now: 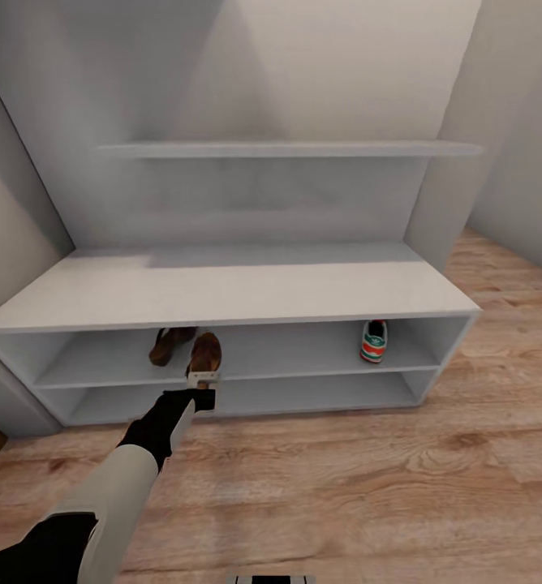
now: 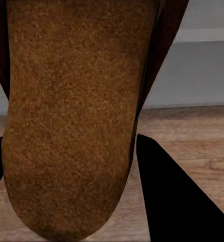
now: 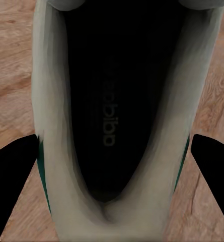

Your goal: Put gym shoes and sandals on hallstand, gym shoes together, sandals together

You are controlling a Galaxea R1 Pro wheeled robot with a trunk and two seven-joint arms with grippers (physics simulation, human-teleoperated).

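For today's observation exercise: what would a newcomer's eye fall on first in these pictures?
First, the left gripper pushing a brown sandal into the hallstand's upper compartment, beside the other sandal. Next, the gym shoe at that compartment's right end. The right wrist view looks into a second gym shoe, between dark fingers.

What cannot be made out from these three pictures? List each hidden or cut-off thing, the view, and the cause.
- First sandal, head view: its far end, under the hallstand top.
- Second sandal, left wrist view: cut off at the frame's edge.
- Gym shoe, right wrist view: its toe, cut off by the edge.
- Left end effector, head view: too small to tell its grip.
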